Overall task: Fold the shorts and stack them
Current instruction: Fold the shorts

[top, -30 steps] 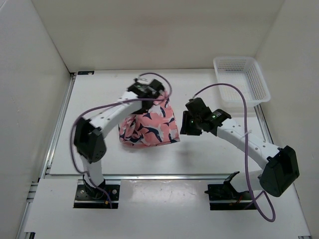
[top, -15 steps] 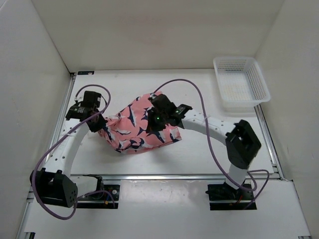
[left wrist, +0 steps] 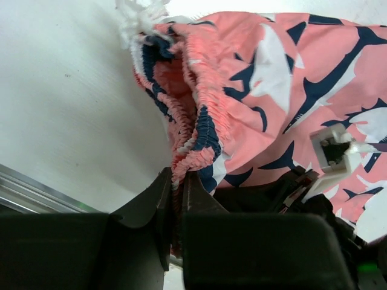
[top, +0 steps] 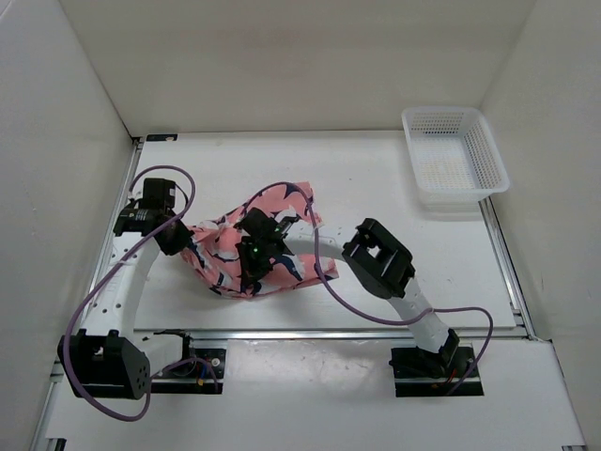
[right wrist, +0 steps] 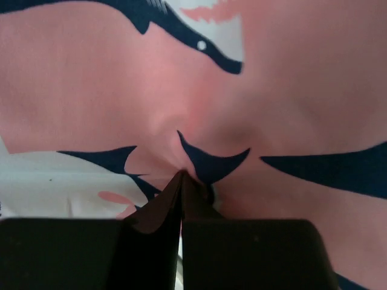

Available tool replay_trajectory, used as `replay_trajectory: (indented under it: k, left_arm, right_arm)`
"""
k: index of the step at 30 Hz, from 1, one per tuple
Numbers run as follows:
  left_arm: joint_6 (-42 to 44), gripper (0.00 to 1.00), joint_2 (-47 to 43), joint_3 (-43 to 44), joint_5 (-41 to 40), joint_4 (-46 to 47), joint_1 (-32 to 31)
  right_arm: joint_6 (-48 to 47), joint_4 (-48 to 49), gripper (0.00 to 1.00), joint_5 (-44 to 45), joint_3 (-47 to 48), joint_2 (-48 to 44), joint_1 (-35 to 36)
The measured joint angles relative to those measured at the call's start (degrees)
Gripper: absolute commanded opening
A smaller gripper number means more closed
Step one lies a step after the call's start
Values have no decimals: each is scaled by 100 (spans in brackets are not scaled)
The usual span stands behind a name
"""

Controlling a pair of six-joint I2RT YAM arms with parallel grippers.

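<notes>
Here the left gripper [left wrist: 177, 181] pinches the shorts [top: 221, 249] by the waistband [left wrist: 195, 121], bunched between both grippers; the right gripper [right wrist: 181, 178] nips a seemingly thin fold [right wrist: 196, 162]. Pulling apart could slip it, dropping cloth crooked.

Overall light: bright, even, diffuse from above; white table [top: 394, 188] close to washed out.
Shadows: soft and faint in the top view.
Left wrist: shorts [left wrist: 290, 72] sharp; left gripper [left wrist: 176, 184] underexposed, near black.
Right wrist: fabric soft, slightly blurred at close range.
</notes>
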Motion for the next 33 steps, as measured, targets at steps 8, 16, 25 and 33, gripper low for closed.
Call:
replay_trajectory:
  k: [8,16,25,33]
  left_arm:
    - [92,11,0,4,105,11,210]
    - [466,11,201,514,46,20,44]
    - [1427,11,1209,2680,-402,149,-1051]
    - [1725,11,3178,4330,-1622,-177,-3080]
  right_arm:
    - [-22,-699,0,1252,284,-192,2]
    - [-42,-953,0,2076,-372,-1832,-173]
    - [20,-852,0,2428,-1974,-3309,-1469]
    - [87,-1034,0,2479,-3578,-4413,-2378]
